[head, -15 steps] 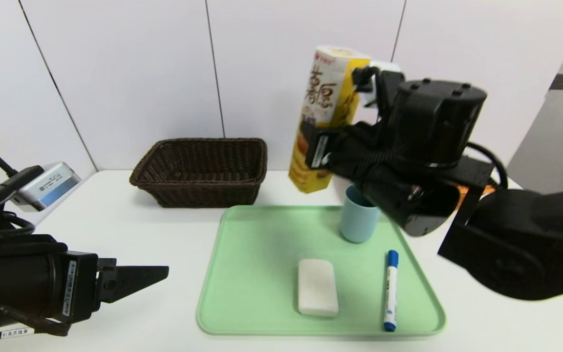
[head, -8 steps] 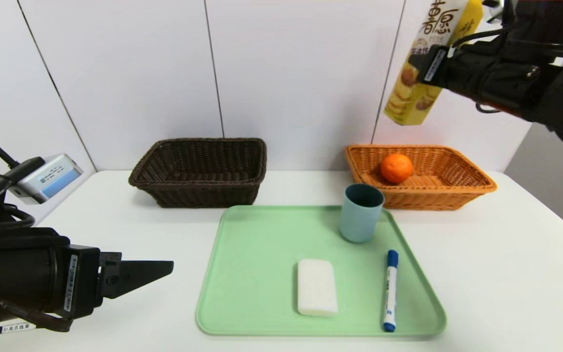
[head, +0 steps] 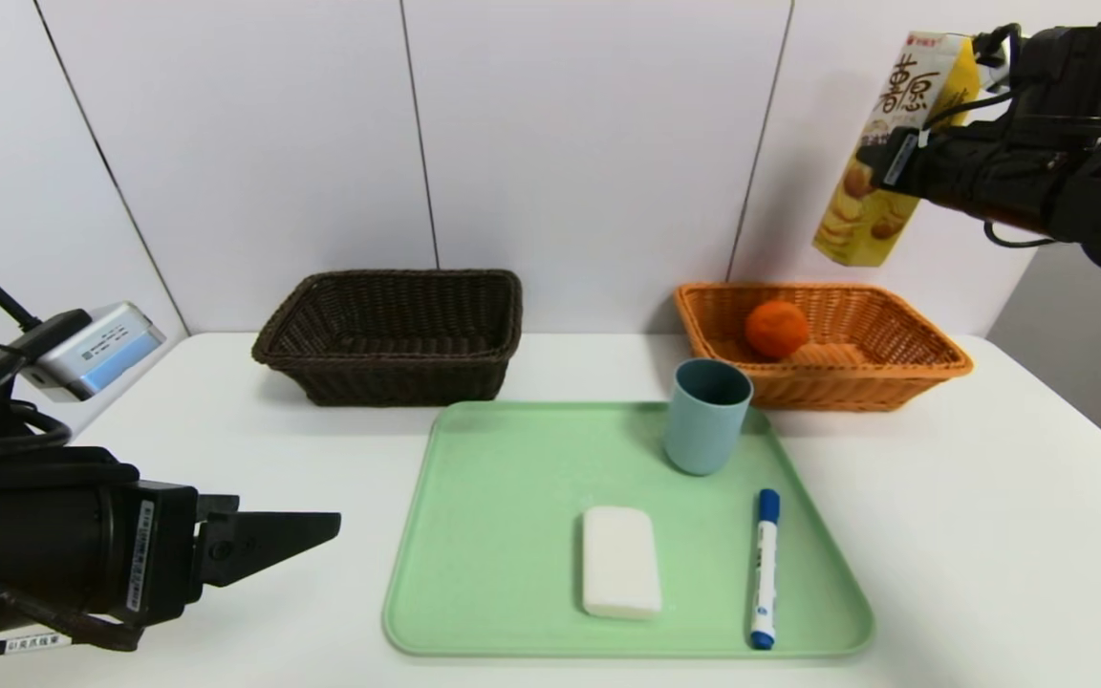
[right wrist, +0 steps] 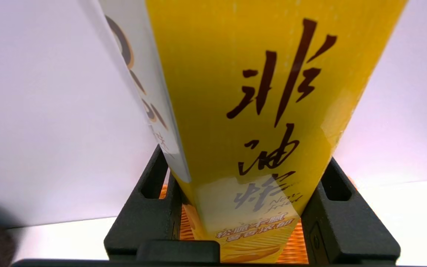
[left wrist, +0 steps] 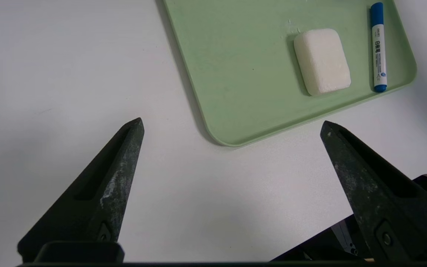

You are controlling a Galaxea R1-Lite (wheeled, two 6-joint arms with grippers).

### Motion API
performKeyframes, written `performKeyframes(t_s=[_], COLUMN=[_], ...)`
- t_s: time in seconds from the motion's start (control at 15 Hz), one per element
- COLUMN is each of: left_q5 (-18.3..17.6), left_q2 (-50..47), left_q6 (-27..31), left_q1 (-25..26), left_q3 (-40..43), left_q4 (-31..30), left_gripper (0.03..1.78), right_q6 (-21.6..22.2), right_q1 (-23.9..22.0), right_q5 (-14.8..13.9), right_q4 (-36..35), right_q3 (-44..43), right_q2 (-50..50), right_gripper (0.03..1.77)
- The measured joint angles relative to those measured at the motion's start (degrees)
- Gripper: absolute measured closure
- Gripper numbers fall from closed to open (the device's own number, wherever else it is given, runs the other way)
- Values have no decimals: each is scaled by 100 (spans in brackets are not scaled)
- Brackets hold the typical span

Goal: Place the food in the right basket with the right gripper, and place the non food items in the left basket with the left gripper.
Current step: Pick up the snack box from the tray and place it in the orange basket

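The orange (head: 776,329) lies in the far right wicker basket (head: 856,392), and above it the right gripper's (head: 880,162) fingers pinch a tall, glossy carton (head: 861,215), seemingly the last food. Left for the dark woven basket (head: 398,368), far left: smooth cup (head: 701,420), rounded white block (head: 620,564) and slim marker (head: 766,569), all on the near tray (head: 503,535); the left gripper (left wrist: 232,124) waits near left, fingers spread.

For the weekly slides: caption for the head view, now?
Right gripper holds snack box above orange basket; left gripper waits open.

dark seams divide the white wall panels (head: 589,143) behind a white table (head: 990,535).
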Motion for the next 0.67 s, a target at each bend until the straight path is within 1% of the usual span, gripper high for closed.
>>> performKeyframes(t_s=[0.13,0.33,0.67], left_q5=[2,-1,0], left_q2=[21,54,69], left_q6=[7,0,2], left_q1=[-2,-2,-2], left_q3=[1,21,30], left_q4=[-1,-4,-4], left_gripper=[12,12,12], right_q6=[27,206,256], right_q1=[-245,-499,-608], right_q5=[41,118,94], right_q4=[-1,-1,-85], right_q3=[0,45,433], right_q2=[117,244,286], right_gripper=[95,95,95])
